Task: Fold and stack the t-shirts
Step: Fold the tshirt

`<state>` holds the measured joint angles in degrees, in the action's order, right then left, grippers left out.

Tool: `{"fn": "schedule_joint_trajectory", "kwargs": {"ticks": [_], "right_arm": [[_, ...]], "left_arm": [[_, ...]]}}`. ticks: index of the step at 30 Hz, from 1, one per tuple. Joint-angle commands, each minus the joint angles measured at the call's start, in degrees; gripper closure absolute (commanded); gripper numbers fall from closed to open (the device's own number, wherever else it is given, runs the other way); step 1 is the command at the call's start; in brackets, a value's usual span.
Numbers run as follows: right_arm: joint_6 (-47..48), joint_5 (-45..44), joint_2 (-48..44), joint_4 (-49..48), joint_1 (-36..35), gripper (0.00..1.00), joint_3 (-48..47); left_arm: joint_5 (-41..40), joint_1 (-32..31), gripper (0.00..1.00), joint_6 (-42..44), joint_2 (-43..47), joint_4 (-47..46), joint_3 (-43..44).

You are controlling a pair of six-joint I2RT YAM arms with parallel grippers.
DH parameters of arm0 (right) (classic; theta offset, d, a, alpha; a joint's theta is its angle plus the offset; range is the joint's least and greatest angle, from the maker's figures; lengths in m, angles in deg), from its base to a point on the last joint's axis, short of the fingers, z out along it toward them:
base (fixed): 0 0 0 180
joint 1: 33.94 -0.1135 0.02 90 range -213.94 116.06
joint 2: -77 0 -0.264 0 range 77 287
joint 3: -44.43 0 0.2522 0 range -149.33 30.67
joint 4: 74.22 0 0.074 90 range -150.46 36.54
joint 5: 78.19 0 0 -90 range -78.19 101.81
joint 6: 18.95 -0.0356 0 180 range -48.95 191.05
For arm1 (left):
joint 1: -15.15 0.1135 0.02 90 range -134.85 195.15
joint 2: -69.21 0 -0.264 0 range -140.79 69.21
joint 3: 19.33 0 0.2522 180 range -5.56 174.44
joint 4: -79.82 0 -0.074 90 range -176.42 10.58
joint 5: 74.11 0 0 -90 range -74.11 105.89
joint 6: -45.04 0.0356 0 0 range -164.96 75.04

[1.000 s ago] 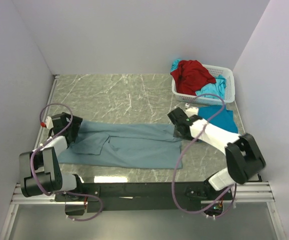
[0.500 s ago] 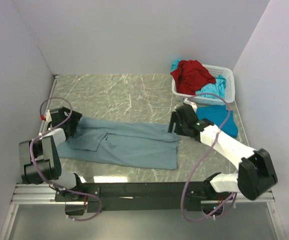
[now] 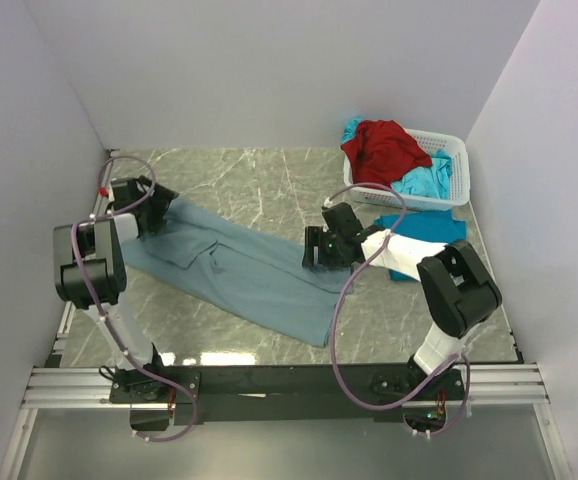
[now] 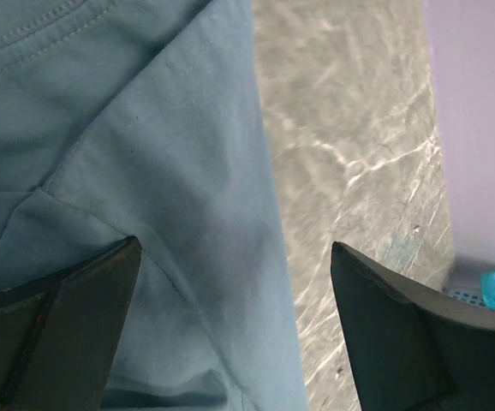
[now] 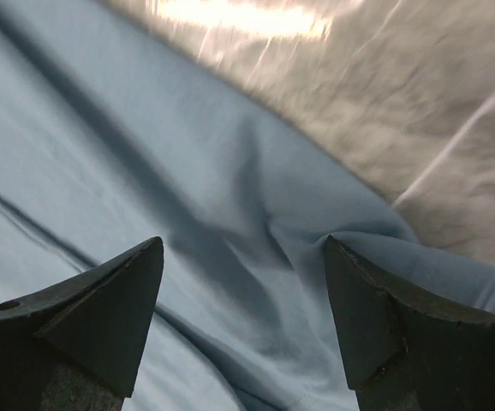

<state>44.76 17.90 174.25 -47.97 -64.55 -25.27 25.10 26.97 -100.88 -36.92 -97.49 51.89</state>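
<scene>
The large grey-blue t-shirt [image 3: 239, 270] lies in a slanting band from the far left down to the table's middle front. My left gripper [image 3: 159, 205] is open over its far left end; in the left wrist view [image 4: 235, 248] the cloth [image 4: 145, 171] lies between the spread jaws. My right gripper [image 3: 312, 250] is open over the shirt's right edge; in the right wrist view [image 5: 243, 244] rumpled cloth [image 5: 145, 154] fills the gap. A turquoise shirt [image 3: 434, 228] lies flat at the right. A red shirt [image 3: 381, 150] and more turquoise cloth [image 3: 424, 180] are in the basket.
The white lattice basket [image 3: 454, 150] stands at the far right corner. The marble table [image 3: 249, 185] is walled at the left, back and right. The right arm reaches across the flat turquoise shirt. A metal rail [image 3: 269, 380] runs along the near edge.
My left gripper moved away from me, the right one leftward. The grey-blue shirt swung from lying straight across to a slant, its left end now far back left.
</scene>
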Motion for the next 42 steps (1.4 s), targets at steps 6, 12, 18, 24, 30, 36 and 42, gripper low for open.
{"fn": "schedule_joint_trajectory", "kwargs": {"ticks": [6,12,18,24,30,36,42], "right_arm": [[-1.5,0.4,-1.5,-1.9,-1.1,0.18,7.9],[-3.8,4.4,-5.0,-3.3,-2.9,0.18,13.6],[-4.4,4.9,-8.7,-1.9,-9.5,0.18,16.4],[-2.6,8.3,-12.3,-1.2,-20.0,0.18,17.2],[-1.4,12.3,-12.9,-4.2,-28.4,0.18,13.8],[-0.6,4.9,-18.8,-3.4,-28.1,0.16,11.4],[-4.5,-0.4,-25.6,-3.1,-20.9,0.14,13.0]], "left_arm": [[-3.4,-2.2,0.01,2.9,-2.2,6.7,5.6],[0.1,-2.5,0.01,4.8,-6.3,5.3,10.0],[1.9,-8.1,0.01,6.1,-15.5,3.5,19.3],[8.5,-15.8,0.01,9.5,-26.4,3.9,35.3],[14.1,-23.5,0.01,15.4,-33.8,4.7,49.4],[10.1,-27.0,0.00,18.0,-34.1,6.5,56.9],[-0.4,-26.2,0.01,25.4,-30.3,9.4,58.9]]}}
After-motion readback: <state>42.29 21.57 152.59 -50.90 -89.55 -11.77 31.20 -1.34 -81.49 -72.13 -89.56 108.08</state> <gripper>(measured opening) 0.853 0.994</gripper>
